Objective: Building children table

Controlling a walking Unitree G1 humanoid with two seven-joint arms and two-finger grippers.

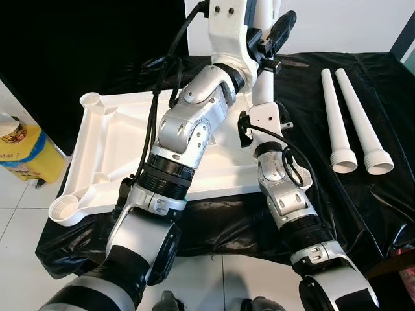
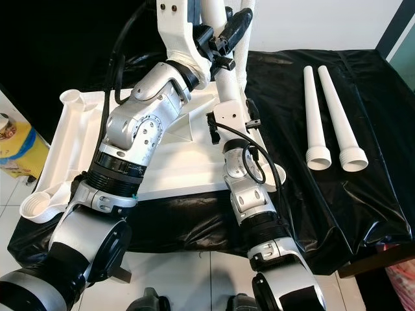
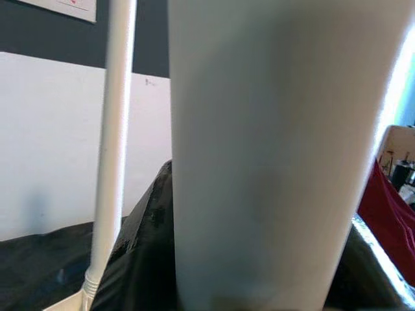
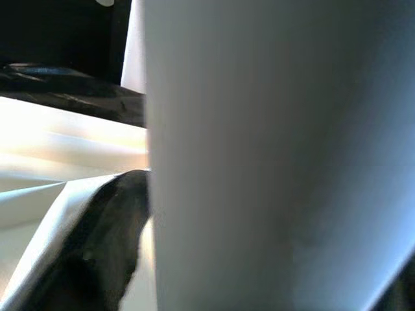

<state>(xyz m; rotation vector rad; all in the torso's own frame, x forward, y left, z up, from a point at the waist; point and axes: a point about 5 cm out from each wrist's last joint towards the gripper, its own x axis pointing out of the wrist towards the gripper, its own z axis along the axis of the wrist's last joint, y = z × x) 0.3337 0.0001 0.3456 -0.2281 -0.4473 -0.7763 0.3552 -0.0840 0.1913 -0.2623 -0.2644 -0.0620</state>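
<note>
The white plastic children's tabletop (image 1: 123,136) lies upside down on a black plastic sheet (image 1: 363,207) that covers the work surface, with round cup-like leg sockets at its corners; two of them, at the near-left corner (image 1: 65,210) and the far-left corner (image 1: 93,100), stand empty.

A white tapered plastic table leg (image 2: 230,71) stands upright at the tabletop's far right side, and both my arms reach to another, loose leg held up in front of it. My left gripper (image 2: 227,29) is up high against this leg; one black finger (image 2: 235,24) lies across its front. In my left wrist view the leg's white surface (image 3: 272,149) sits very close to the lens, with another thin white upright pole (image 3: 113,142) further off. I cannot tell whether my left fingers are pressed together on the leg or apart.

My right gripper (image 1: 264,120) is lower on the same leg, near its lower end, clear of the tabletop. My right wrist view shows the leg (image 4: 279,162) very close, with a dark blurred finger (image 4: 110,240) beside it; its grip I cannot judge either.

Two more loose white tapered legs (image 1: 353,123) lie side by side on the black sheet, well to the right of the tabletop, their wider ribbed ends toward me.

At the far left a yellow and blue container (image 1: 26,152) stands on the pale tiled floor (image 1: 19,259).
</note>
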